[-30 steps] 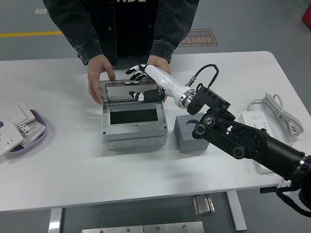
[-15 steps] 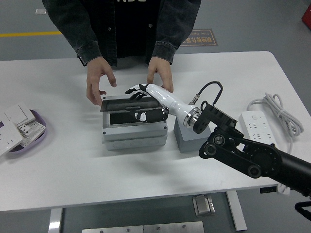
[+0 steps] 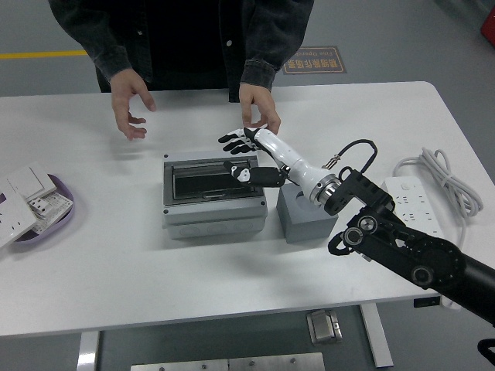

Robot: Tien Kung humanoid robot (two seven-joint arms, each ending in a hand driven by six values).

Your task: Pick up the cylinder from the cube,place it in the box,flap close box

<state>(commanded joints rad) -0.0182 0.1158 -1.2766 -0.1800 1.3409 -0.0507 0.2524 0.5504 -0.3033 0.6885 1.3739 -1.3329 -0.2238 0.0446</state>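
While the right hand [image 3: 249, 154] reaches in from the right over the far right corner of the box [image 3: 214, 195], its fingers [image 3: 232, 140] are spread and relaxed and grip nothing; the thumb lies over the box's right edge. The box is a grey case near the middle of the white table [image 3: 139, 263], and its flap [image 3: 209, 179] lies flat on top with a dark window in it. No cylinder can be made out; whether it is inside the box cannot be told through the window. Just beside the box on its right stands the grey cube [image 3: 303, 215], its top partly hidden by the robot's wrist.

Across the table a person stands with both hands raised above the surface: 1 hand [image 3: 130, 107] is well to the far left of the box, the other [image 3: 259, 108] just behind the robot's fingers. At the left edge a purple tray [image 3: 60, 219] holds white wall switches [image 3: 27, 193]. On the right lies a white power strip [image 3: 418, 202] with its coiled cord [image 3: 437, 171].
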